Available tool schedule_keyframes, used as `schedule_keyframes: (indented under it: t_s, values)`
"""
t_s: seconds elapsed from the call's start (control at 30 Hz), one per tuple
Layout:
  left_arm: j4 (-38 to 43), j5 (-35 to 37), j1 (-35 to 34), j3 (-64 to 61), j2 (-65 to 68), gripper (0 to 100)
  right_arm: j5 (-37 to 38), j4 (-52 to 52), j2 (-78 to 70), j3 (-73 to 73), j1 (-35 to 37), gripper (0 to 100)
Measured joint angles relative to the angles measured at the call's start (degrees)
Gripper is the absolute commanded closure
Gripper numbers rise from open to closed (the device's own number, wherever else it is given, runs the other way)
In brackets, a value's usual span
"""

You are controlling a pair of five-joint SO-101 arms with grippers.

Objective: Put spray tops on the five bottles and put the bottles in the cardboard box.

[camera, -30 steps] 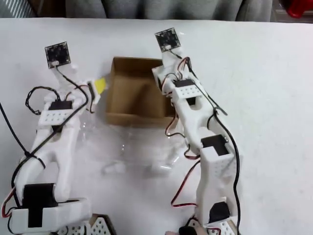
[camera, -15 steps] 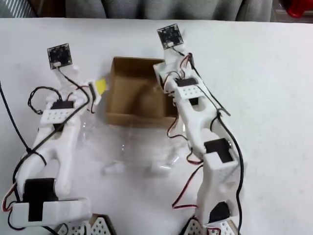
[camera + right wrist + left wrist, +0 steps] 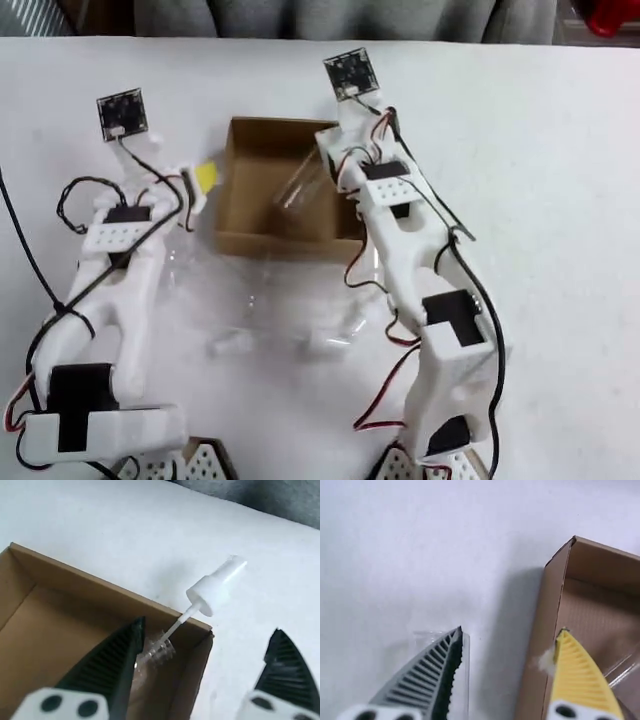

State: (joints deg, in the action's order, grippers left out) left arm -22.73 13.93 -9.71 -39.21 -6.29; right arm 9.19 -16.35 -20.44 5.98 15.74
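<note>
My right tool (image 3: 207,625) hung wide open and empty above a corner of the cardboard box (image 3: 95,587), where the clear bottle (image 3: 159,652) lay, light and slick I judged, its spray top (image 3: 216,586) riding high and unseated, best pinched at its white collar, while my left tool (image 3: 511,630) gaped empty beside the box.

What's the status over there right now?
Left gripper open beside cardboard box. Right gripper open over its corner. Capped bottle leaning inside, spray top poking out.

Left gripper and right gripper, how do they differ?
The left gripper has one yellow and one grey finger; the right gripper has two black ones. The left spans the cardboard box side wall; the right spans a corner where a bottle with a spray top pokes out. Both are open.
</note>
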Motion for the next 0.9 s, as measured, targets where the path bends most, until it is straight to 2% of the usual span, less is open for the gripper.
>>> schedule_keyframes:
  t_s: [0.27,0.53,0.9]
  values:
    - [0.0,0.0,0.0,0.0,0.0,71,0.1,-2.5,3.5,0.5,-0.4,68.0]
    - [0.0,0.0,0.0,0.0,0.0,71,0.1,-7.0,6.5,0.5,-1.0,88.9]
    - [0.0,0.0,0.0,0.0,0.4,71,0.1,-7.1,5.4,-4.0,-4.2,85.1]
